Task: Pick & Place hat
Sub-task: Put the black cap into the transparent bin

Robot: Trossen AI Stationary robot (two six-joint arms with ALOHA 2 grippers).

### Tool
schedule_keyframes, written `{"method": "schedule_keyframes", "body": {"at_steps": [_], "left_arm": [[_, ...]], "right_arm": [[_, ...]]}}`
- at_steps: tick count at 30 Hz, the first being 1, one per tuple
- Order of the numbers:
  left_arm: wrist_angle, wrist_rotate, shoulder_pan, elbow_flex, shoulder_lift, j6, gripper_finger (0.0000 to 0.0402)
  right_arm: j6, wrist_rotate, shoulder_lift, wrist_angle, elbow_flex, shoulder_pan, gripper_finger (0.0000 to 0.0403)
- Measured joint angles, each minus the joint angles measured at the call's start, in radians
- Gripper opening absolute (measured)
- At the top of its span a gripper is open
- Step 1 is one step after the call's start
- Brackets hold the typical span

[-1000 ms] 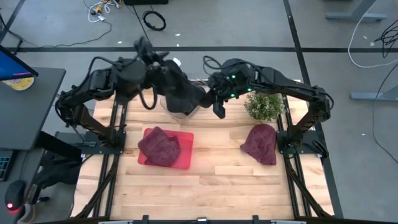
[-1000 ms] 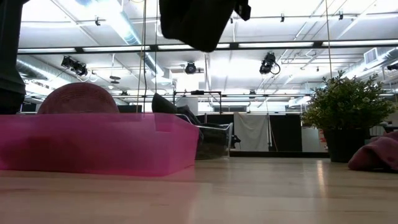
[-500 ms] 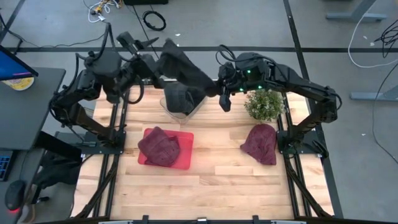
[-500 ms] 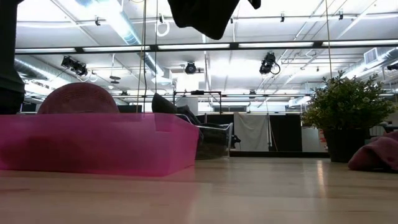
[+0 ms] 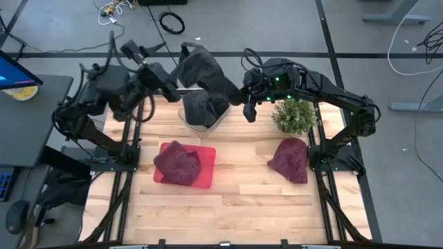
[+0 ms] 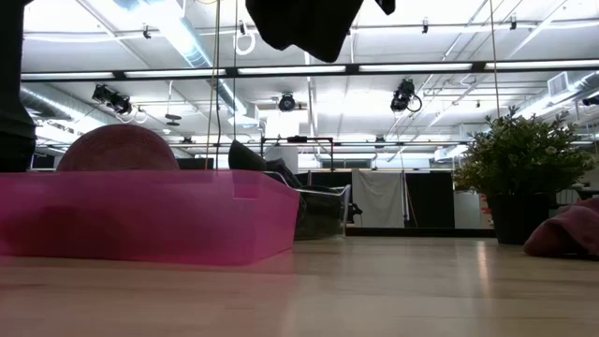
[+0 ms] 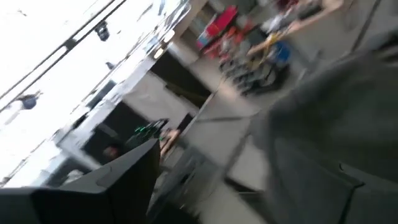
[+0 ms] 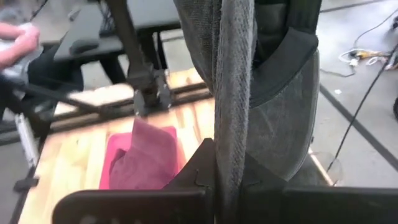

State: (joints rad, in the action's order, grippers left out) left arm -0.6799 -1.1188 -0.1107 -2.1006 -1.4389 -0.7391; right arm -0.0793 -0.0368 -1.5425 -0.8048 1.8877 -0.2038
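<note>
Overhead, a dark grey hat (image 5: 204,76) hangs from the right gripper alone in the upper centre of the high view, lifted above a clear container (image 5: 201,119) at the table's far edge. The right gripper (image 5: 242,93) pinches the hat's fabric; in its wrist view a fold of the brim (image 8: 231,93) runs down between the closed fingers. The left gripper (image 5: 178,77) meets the hat's other side, but its fingers are open, not closed on the cloth. Lower in that high view a maroon hat (image 5: 177,162) sits in the pink tray (image 5: 206,166), and another maroon hat (image 5: 289,159) lies on bare wood at centre right, below the potted plant (image 5: 294,116).

The risk, as I judge it, is the one-handed hold: if the right arm moves unevenly, the thin pinch could slip and the hat would drop onto the container instead of a chosen spot.
</note>
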Motion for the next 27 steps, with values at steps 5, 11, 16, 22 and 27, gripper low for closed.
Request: {"method": "schedule_keyframes", "body": {"at_steps": [5,11,16,22,27], "left_arm": [[-0.112,0.104,-0.053,0.0,0.016,0.116,0.032],[-0.21,0.089,-0.069,0.0,0.006,0.279,0.032],[-0.216,0.111,-0.055,0.002,-0.055,0.17,0.0321],[-0.109,0.034,-0.045,0.002,-0.144,-0.081,0.0321],[0.105,-0.073,0.002,0.002,-0.206,-0.303,0.0321]], "right_arm": [[-0.075,0.022,0.002,0.161,0.0,-0.018,0.0006],[-0.248,0.024,0.014,0.442,0.0,-0.022,0.0006],[-0.394,0.022,0.01,0.689,0.0,-0.023,0.0006],[-0.512,0.047,0.009,0.793,0.0,-0.023,0.0006],[-0.558,0.047,0.009,0.826,0.0,-0.015,0.0006]]}}
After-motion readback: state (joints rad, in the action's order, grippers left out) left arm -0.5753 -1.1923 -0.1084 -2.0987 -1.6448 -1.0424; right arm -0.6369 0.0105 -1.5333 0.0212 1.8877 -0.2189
